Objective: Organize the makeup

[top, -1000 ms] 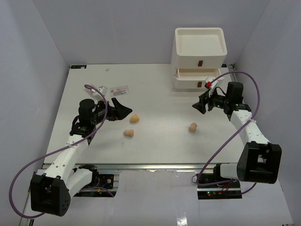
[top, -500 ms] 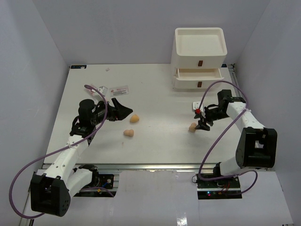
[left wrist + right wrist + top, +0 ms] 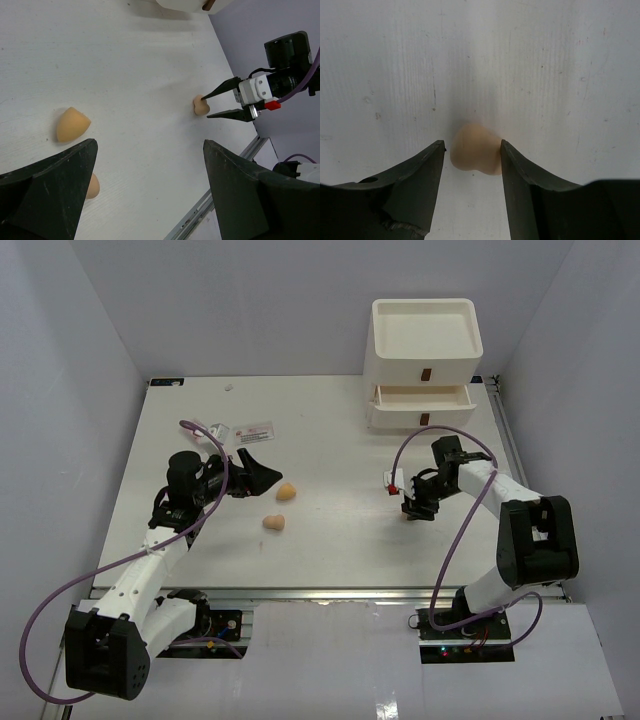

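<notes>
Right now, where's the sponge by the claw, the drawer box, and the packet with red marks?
sponge (image 3: 475, 152): right wrist view, its rounded middle.
drawer box (image 3: 400, 373): top view, upper front wall.
packet (image 3: 257, 430): top view, its flat middle.

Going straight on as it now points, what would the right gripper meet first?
The right gripper would meet the tan sponge between its open jaws, then probably the table; depth is unclear.

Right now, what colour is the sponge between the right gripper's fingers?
The sponge is plain pale tan-peach, clearest in the right wrist view.

Table (image 3: 330, 540); sponges (image 3: 285, 492); packets (image 3: 257, 430); drawer unit (image 3: 400, 370)
</notes>
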